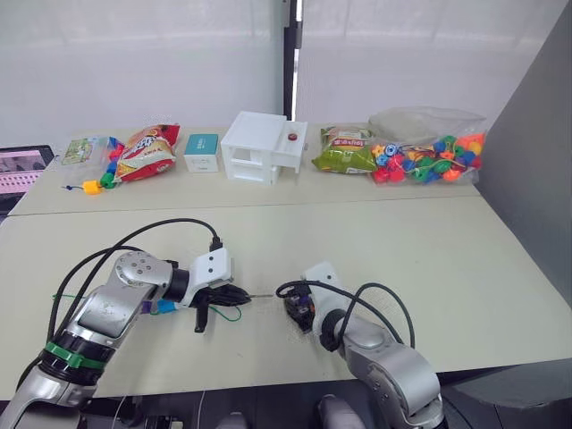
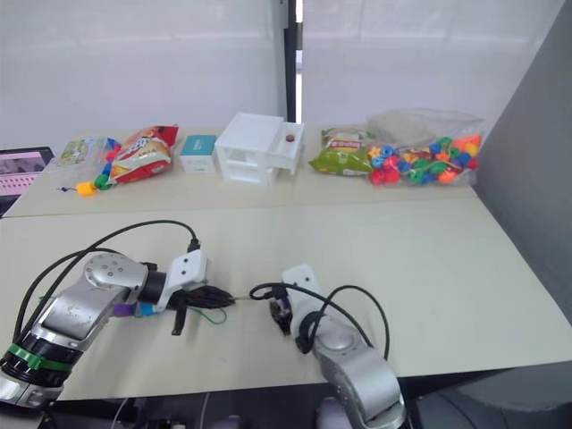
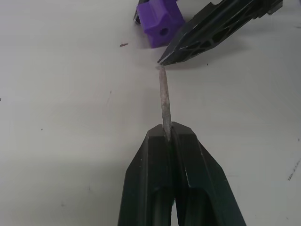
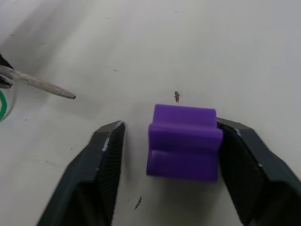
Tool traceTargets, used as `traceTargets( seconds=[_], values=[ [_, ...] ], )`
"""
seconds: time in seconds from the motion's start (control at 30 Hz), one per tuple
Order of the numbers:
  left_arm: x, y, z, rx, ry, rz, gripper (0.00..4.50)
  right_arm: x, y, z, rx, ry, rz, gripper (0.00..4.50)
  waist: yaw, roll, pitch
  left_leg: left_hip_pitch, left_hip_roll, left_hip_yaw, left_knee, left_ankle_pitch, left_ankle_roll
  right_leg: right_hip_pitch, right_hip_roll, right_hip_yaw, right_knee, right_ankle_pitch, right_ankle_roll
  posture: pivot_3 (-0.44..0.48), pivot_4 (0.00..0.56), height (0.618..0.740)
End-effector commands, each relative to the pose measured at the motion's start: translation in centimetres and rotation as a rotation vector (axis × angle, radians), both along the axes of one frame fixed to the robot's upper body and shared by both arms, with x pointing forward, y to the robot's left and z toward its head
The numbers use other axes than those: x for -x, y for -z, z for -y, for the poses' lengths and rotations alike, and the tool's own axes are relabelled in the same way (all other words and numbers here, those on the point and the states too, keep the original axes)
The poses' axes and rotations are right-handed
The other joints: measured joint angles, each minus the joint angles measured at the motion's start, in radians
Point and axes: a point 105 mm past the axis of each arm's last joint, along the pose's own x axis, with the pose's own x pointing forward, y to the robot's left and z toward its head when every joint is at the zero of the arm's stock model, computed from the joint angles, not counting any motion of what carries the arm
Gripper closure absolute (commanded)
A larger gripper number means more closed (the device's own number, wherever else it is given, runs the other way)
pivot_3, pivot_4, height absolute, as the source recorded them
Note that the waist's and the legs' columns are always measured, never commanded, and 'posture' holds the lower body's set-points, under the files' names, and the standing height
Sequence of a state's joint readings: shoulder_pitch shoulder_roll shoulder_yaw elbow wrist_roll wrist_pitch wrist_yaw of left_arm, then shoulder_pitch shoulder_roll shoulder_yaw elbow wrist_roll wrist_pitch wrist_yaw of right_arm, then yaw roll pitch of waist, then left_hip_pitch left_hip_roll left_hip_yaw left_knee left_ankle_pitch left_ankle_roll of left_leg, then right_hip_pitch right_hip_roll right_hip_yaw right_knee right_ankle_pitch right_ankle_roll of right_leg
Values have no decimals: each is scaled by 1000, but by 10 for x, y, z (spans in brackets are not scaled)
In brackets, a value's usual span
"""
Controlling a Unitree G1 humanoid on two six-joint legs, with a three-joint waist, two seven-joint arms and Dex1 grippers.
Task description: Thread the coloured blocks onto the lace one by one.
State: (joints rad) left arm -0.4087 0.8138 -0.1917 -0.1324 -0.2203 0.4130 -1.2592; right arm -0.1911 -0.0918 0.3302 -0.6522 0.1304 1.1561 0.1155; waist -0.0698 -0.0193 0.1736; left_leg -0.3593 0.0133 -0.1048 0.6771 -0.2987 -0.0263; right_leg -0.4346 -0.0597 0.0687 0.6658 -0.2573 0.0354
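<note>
My left gripper (image 3: 168, 133) is shut on the lace, and the stiff grey tip (image 3: 163, 94) sticks out ahead of its fingers. The green string (image 1: 231, 314) loops on the table under that gripper (image 1: 238, 295). Small blue and purple blocks (image 1: 163, 307) sit by the left wrist. A purple block (image 4: 184, 141) rests on the table between the fingers of my open right gripper (image 4: 170, 126). One finger touches the block's side and the other stands a little apart. The lace tip points toward this block (image 3: 160, 21), a short gap away, close to one right finger (image 3: 216, 28).
At the back right lies a clear bag of coloured blocks (image 1: 427, 159). A white drawer box (image 1: 264, 147), a teal box (image 1: 202, 151) and snack bags (image 1: 147, 152) line the far table edge. A laptop (image 1: 22, 170) is at the far left.
</note>
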Motion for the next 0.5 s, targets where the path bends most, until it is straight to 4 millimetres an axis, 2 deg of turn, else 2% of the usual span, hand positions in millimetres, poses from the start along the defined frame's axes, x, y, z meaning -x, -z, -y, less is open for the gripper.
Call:
traceTargets(
  seconds=[0.03,0.2,0.3,0.4,0.5],
  values=[
    [5,-8,-1,13,17,35,4500,10,-45,1,-28,-166,148,29,0,0,0,0,0,0,0,0,0,0,0,0,0,0,0,0,150,740],
    [9,-4,2,21,12,30,4500,20,-67,7,52,-550,184,29,1,0,0,0,0,0,0,0,0,1,0,-1,-1,0,0,0,150,740],
    [12,-3,4,29,13,29,4500,32,-61,10,142,-881,97,29,2,0,1,2,0,0,0,0,1,4,0,-1,-3,0,0,0,150,740],
    [14,-3,6,30,17,28,4500,15,-57,13,259,-1022,136,29,-1,0,1,7,1,0,0,-2,4,11,1,-1,-5,0,0,0,150,740],
    [19,-3,7,25,24,24,4500,-8,-42,17,467,-1147,202,29,-1,0,1,7,1,1,0,-2,4,11,1,-1,-8,0,1,0,150,740]
  ],
)
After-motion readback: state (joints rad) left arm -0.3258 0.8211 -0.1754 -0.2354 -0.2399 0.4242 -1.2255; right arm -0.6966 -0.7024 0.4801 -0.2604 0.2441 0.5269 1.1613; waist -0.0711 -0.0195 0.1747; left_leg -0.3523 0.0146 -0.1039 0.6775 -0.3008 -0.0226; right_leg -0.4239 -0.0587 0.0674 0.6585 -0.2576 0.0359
